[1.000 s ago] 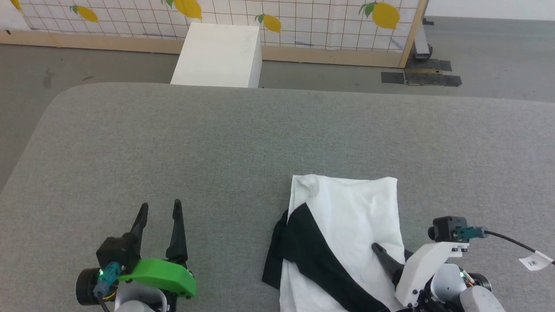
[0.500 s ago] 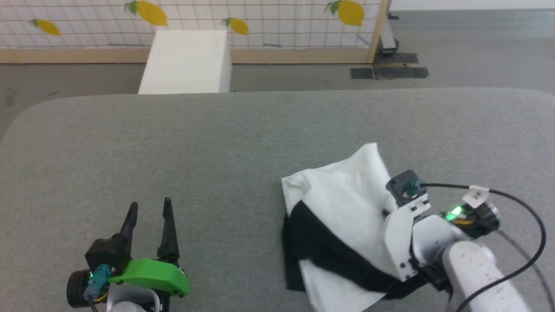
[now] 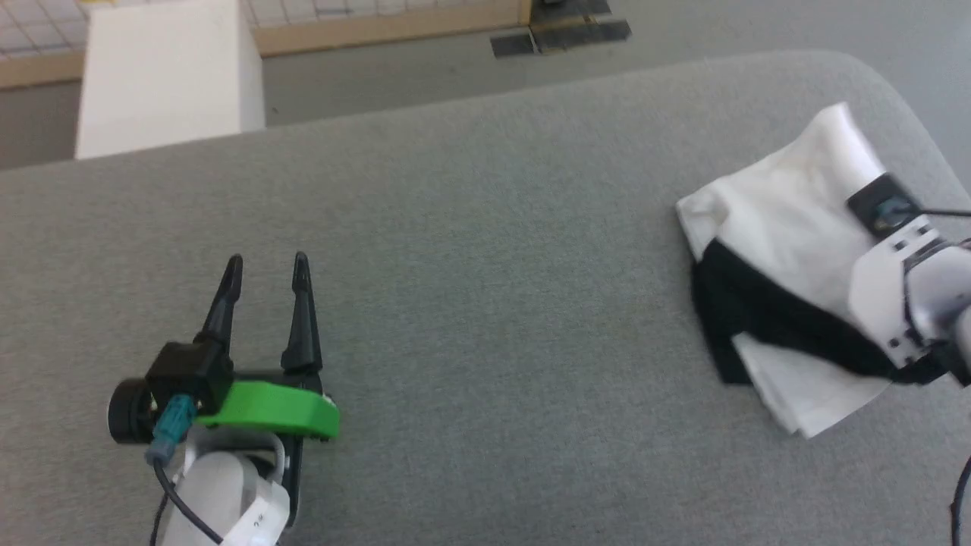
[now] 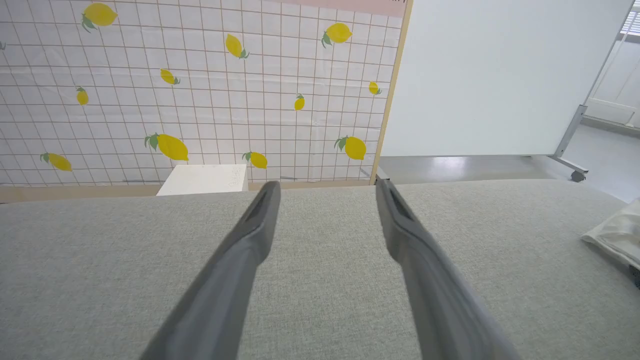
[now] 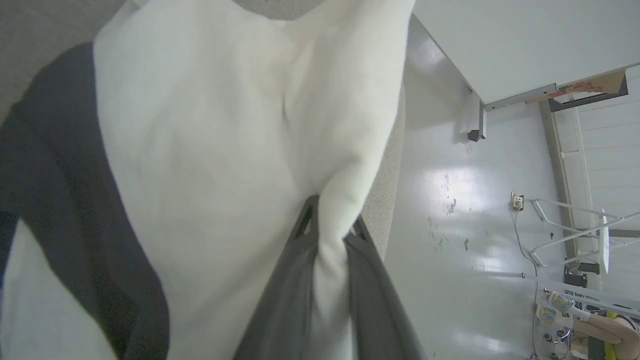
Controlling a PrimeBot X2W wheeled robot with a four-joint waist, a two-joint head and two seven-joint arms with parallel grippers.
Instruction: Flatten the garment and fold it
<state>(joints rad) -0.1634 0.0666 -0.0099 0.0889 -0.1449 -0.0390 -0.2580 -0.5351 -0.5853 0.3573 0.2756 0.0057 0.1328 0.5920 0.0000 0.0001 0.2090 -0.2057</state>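
Grey cloth covers the desk (image 3: 470, 227) in the head view. The garment (image 3: 781, 220), white with a black band across it, lies bunched at the desk's far right, near the rounded corner. My right arm (image 3: 903, 296) reaches in over its right side. The picture is blurred there, so I cannot tell from it where the fingers meet the fabric. My left gripper (image 3: 267, 260) hangs over bare desk at the near left, well apart from the garment, jaws released and spread. A white box (image 3: 163, 76) stands on the floor (image 3: 379, 83) beyond the desk's far left edge.

From the left wrist, both fingers stand wide apart above the desk with nothing between them. A wall (image 4: 200, 90) with a lemon print and a white panel (image 4: 500, 75) rise beyond the far edge, and a white fold of the garment shows at the right.

From the right wrist, my right gripper (image 5: 332, 225) has its jaws clenched on a ridge of white fabric, drawn up between the two fingers. The black band lies to the left, and shiny pale floor lies past the desk's edge.
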